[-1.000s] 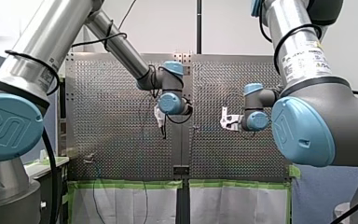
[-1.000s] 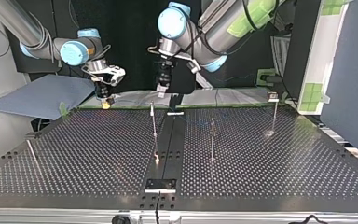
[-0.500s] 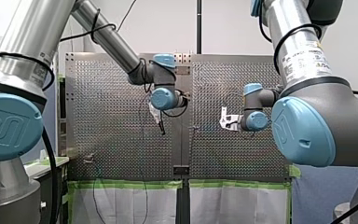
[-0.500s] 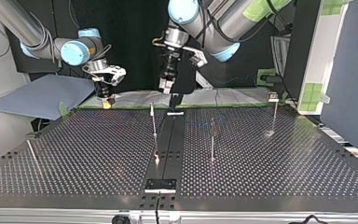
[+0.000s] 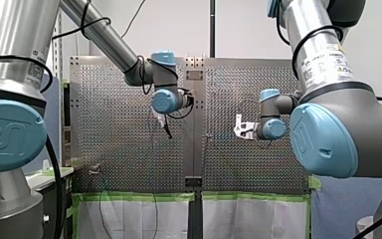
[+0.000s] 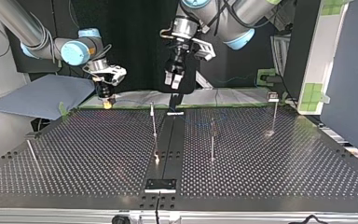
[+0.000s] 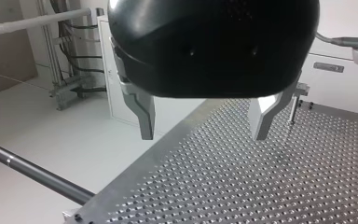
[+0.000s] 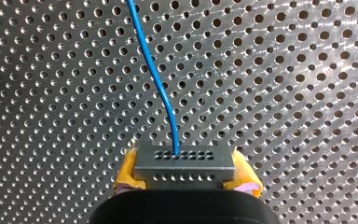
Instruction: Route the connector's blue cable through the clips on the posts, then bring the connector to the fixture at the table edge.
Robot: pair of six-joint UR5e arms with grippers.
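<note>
My left gripper (image 7: 204, 134) hangs high, pointing downward, its metal fingers (image 7: 143, 114) spread wide. My right gripper (image 8: 185, 175) points straight ahead, lower, yellow pads (image 8: 126, 171) clamped on the connector (image 8: 184, 161).

The perforated desk (image 6: 270, 168) has a black plate (image 6: 160, 185) at its edge. Beyond the plate stand a tall post (image 6: 154, 122), a short post (image 6: 212, 140) and a far post (image 6: 274, 114). A leaning post (image 6: 31, 151) stands well aside.

My right pincer (image 8: 185, 170) has yellow pads (image 8: 127, 170), and between them the connector (image 8: 185, 161) is dull grey with two rows of small dark holes. The cable (image 8: 156, 70) running ahead of it is bright blue over the silver counter (image 8: 284, 93), patterned with an even grid of round holes. My left pincer (image 7: 203, 133) is glossy black with pale silver fingers (image 7: 142, 109).
</note>
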